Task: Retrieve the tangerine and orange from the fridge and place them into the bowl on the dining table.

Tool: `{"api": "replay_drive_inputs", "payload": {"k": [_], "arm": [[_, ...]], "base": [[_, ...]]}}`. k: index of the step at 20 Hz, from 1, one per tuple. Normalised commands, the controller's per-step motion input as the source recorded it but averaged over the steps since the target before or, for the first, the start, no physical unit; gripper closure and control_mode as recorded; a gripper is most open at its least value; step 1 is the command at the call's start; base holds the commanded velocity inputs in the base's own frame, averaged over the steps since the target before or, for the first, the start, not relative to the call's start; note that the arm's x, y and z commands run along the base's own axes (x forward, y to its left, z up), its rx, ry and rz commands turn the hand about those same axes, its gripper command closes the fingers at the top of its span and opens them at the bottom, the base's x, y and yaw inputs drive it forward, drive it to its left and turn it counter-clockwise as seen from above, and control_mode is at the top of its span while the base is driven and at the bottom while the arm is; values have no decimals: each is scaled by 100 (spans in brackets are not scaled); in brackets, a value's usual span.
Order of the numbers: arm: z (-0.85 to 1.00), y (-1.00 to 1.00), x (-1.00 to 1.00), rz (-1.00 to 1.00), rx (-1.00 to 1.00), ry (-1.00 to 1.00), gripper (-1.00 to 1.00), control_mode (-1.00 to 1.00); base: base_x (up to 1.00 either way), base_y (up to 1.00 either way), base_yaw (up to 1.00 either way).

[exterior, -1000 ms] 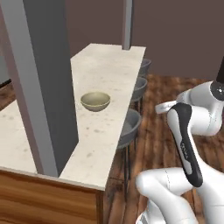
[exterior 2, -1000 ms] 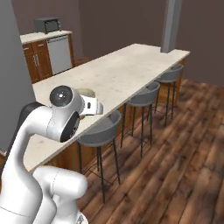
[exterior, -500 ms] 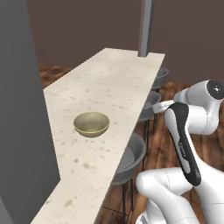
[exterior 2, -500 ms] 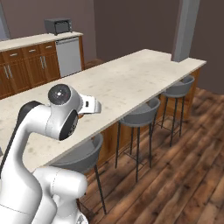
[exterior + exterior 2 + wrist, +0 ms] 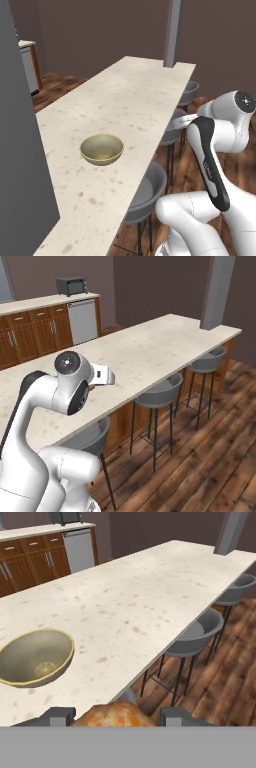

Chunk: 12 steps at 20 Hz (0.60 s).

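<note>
Claw [image 5: 114,716] is clamped on one orange fruit [image 5: 116,717], seated between the two fingertips [image 5: 59,716] at the bottom of the hand view. Can't tell if it's the tangerine or the orange; only its top shows.

Handling, my read: light, round, firm skin with slight give, a bit slick, so it can roll out if the jaws ease off early. Best hold is across the widest part, as it seems to be now. Not fragile, but release low so it doesn't bounce out.

Bowl [image 5: 35,657] sits ahead and left of the claw on the surface [image 5: 140,592], near its stool-side edge, upright. Looks empty apart from a faint glint at the bottom. The claw is short of the surface edge, above the stools [image 5: 197,637].

Count:
- fruit: one
- bowl: one
- stools: three along the surface in the right base view
- claw: one
</note>
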Motion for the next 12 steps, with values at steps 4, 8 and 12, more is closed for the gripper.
{"api": "replay_drive_inputs", "payload": {"k": [4,8,12], "arm": [[0,0,0,0,0,0,100,100],[0,0,0,0,0,0,100,100],[0,0,0,0,0,0,100,100]], "base": [[69,0,4],[41,0,0],[21,0,0]]}}
